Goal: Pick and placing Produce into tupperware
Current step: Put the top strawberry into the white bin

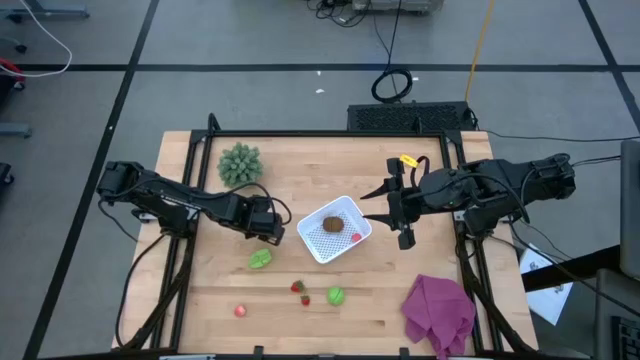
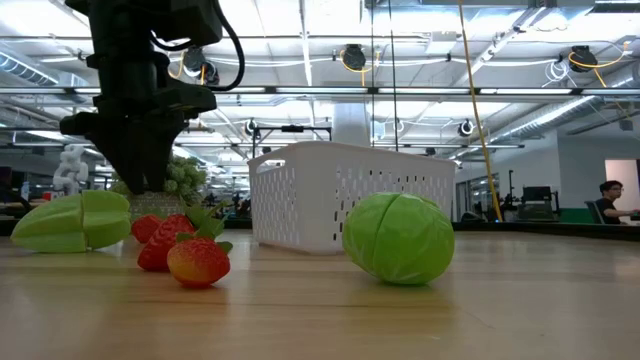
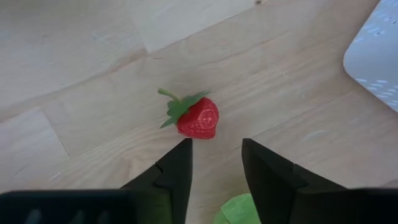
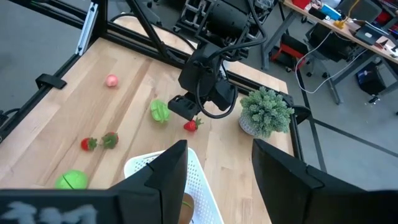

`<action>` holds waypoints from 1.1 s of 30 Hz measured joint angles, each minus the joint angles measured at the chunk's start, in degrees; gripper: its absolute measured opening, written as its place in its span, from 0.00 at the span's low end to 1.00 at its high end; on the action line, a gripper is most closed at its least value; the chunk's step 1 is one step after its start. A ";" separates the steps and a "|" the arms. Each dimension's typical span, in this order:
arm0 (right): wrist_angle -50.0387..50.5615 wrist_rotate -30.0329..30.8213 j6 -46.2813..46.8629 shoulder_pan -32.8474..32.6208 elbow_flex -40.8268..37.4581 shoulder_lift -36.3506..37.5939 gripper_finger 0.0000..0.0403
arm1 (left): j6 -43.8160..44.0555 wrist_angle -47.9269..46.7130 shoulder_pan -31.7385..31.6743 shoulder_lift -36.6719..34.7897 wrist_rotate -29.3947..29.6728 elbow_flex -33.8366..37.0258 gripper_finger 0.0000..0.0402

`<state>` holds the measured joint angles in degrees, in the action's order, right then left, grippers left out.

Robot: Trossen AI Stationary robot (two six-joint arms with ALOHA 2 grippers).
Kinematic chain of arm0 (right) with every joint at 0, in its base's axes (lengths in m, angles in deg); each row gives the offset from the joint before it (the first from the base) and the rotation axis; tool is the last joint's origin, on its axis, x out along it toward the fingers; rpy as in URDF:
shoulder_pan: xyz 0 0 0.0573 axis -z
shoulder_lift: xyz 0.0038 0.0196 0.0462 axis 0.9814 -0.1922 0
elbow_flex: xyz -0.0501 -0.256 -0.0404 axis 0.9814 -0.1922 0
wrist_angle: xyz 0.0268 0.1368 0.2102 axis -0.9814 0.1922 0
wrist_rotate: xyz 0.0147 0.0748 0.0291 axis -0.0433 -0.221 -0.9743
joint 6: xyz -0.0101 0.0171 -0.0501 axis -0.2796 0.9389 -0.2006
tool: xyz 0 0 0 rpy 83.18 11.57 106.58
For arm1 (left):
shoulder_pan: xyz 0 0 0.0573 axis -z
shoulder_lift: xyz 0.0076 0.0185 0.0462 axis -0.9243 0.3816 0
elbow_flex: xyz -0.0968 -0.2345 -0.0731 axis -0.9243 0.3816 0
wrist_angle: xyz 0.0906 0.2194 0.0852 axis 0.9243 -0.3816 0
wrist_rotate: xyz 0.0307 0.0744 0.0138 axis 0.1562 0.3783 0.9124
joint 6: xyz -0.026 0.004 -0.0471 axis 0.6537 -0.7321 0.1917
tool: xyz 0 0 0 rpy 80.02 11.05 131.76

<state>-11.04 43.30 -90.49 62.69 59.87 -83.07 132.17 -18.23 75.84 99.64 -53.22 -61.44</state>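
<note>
A red strawberry point(image 3: 198, 118) lies on the wood just past my left gripper's point(image 3: 214, 155) fingertips. The gripper points down, open with a narrow gap, and holds nothing. It hovers left of the white tupperware point(image 1: 318, 245), which holds a brown round piece point(image 1: 332, 224) and a red piece point(image 1: 356, 238). A green leafy piece point(image 1: 260, 259) lies close below the left gripper. Two strawberries point(image 1: 300, 292), a green round piece point(image 1: 336, 296) and a pink ball point(image 1: 240, 311) lie nearer the front edge. My right gripper point(image 1: 390, 213) hangs open, high above the table right of the tupperware.
A spiky green plant point(image 1: 240, 163) stands at the far left of the table. A purple cloth point(image 1: 438, 312) lies at the near right corner. A yellow tag point(image 1: 407, 160) sits on my right gripper. Bare wood lies between the tupperware and the cloth.
</note>
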 joint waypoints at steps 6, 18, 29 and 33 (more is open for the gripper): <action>0.00 -0.02 0.00 0.00 0.00 0.00 0.43 | 2.38 -2.50 -0.04 0.00 0.07 0.00 0.50; 0.00 -0.04 -0.02 0.00 0.00 0.00 0.43 | 3.38 1.95 -0.05 0.68 -0.43 0.01 0.61; 0.20 -0.04 -0.88 0.00 0.00 0.00 0.43 | 5.40 4.41 -0.11 5.14 -1.30 1.66 0.61; 0.17 -0.04 -0.89 0.00 0.00 -0.02 0.43 | 3.64 6.13 -0.66 6.85 -1.17 1.66 0.61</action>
<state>-10.87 43.26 -91.39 62.69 59.87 -83.09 135.81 -12.10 75.18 106.49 -54.39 -59.77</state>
